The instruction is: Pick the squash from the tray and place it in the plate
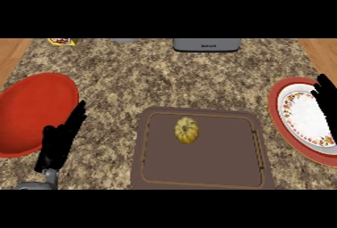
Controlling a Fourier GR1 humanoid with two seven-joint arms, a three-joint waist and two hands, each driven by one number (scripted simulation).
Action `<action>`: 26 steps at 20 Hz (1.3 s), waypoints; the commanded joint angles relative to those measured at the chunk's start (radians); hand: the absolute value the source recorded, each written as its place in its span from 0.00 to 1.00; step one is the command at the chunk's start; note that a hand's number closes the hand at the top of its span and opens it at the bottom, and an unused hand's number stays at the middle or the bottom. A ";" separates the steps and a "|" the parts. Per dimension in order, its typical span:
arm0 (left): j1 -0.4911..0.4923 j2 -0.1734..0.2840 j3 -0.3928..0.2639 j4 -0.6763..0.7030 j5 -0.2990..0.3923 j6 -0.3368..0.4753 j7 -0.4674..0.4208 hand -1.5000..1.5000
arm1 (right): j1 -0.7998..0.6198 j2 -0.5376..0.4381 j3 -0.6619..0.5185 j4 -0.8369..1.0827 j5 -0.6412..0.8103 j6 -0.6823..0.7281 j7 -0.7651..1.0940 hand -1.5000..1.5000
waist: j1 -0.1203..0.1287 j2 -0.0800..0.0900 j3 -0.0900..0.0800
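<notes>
Both my robot hands, left (60, 136) and right (327, 104), hang spread; squash (186, 130) at tray's (201, 180) 12 o'clock seems light, hard, ribbed—I'd pinch its sides.

Squash (186, 130) lies in brown tray (201, 180), upper middle. Red plate (33, 111) left, left hand (60, 138) open beside it. Patterned plate (304, 116) right, right hand (327, 100) open over it.
</notes>
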State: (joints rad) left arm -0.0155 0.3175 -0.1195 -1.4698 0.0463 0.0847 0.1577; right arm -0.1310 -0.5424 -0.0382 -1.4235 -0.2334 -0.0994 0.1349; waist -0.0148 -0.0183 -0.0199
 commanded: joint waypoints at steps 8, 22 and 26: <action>-0.035 -0.064 -0.011 0.016 -0.012 0.049 0.018 0.50 | -0.305 -0.191 0.408 -0.182 0.461 0.138 0.090 1.00 | 0.129 -0.011 -0.030; -0.025 -0.133 0.008 0.028 -0.041 0.143 0.038 0.50 | -0.290 0.185 0.662 -0.029 0.582 0.060 0.018 0.00 | 0.036 0.020 0.019; -0.062 -0.140 0.008 0.055 -0.039 0.139 0.054 0.50 | -0.436 0.108 0.712 -0.083 0.709 0.190 0.228 0.00 | 0.032 0.015 0.017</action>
State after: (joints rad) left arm -0.0657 0.1824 -0.1115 -1.4188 0.0070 0.2230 0.1997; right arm -0.4450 -0.3993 0.6280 -1.5179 0.3800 -0.0100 0.2384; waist 0.0150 -0.0005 -0.0018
